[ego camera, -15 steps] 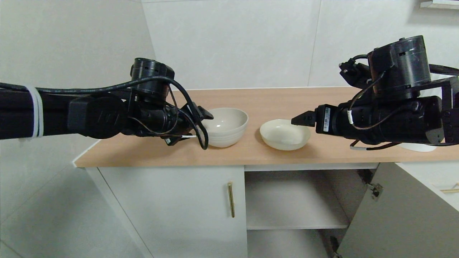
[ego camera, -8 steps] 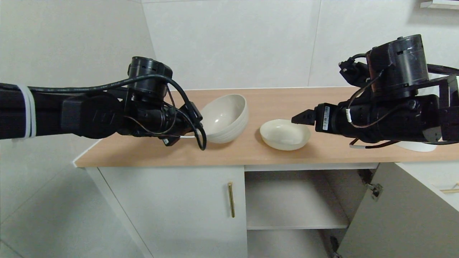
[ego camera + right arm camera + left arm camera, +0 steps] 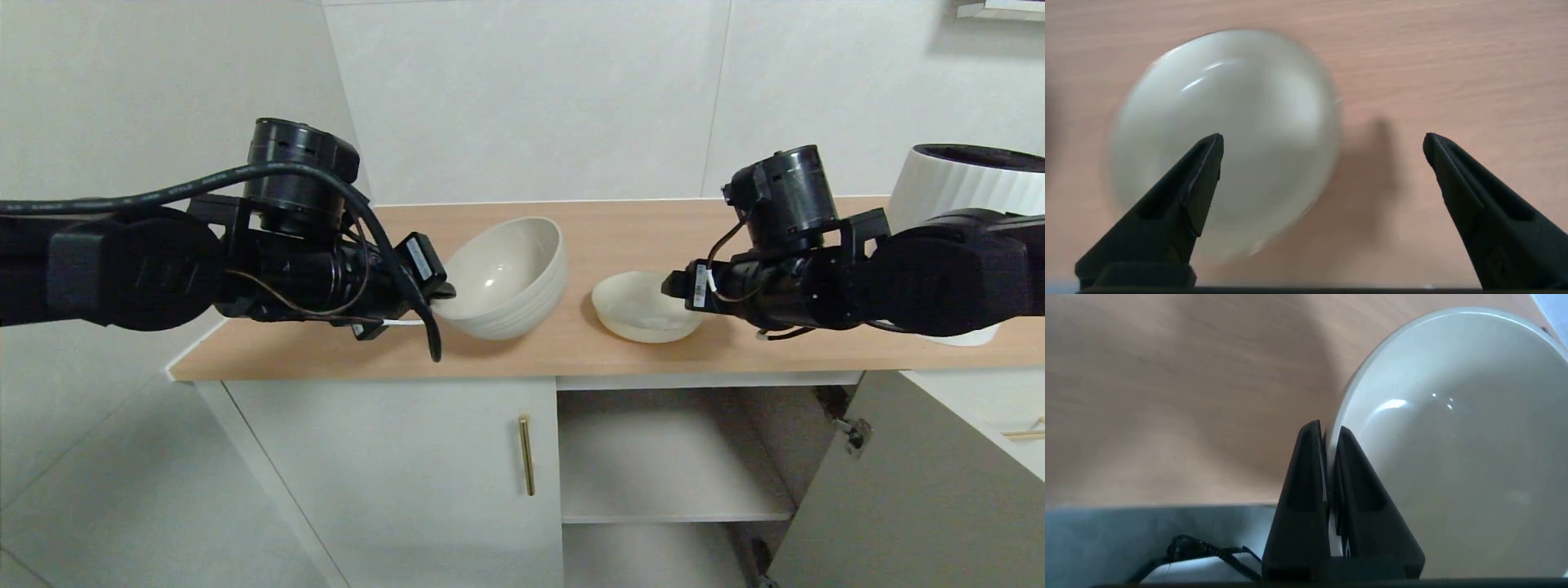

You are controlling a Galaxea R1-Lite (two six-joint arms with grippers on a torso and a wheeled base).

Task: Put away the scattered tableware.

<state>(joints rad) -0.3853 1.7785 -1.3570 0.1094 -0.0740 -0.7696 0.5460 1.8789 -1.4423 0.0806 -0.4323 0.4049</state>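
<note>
Deep bowl [image 3: 506, 273]: on the worktop [image 3: 620, 229], tipped up on its side with the mouth turned toward the left arm; cannot tell whether the low side touches the wood.
Left pincer [image 3: 1327, 429]: pressed onto the deep bowl's near rim, one finger inside and one outside, with the wall nipped between them.
Shallow bowl [image 3: 1229, 139]: upright and flat on the worktop, just right of the deep bowl and apart from it.
Right pincer [image 3: 1323, 140]: spread wide, one finger above the shallow bowl's hollow, the other above bare wood beyond the rim; contact with the bowl not apparent.
Storage: open cupboard under the worktop, with a shelf [image 3: 661, 482] inside.
Nearby: white ribbed container [image 3: 955, 180] at the worktop's right end, behind the right arm.
Feel, deep bowl: probably glazed ceramic, so rigid, smooth, likely slippery, and fairly heavy for a one-sided rim pinch. Liable to swing or slide about the pinch point; would chip or shatter if dropped.
Feel, shallow bowl: likely lighter, just as hard and brittle. Low flaring wall gives little to hold.
Where to hold: at the rim, one finger well down inside, the other under the outer lip, squeezing across the wall.
Caution: slow carry, no knock against the cupboard edge.
</note>
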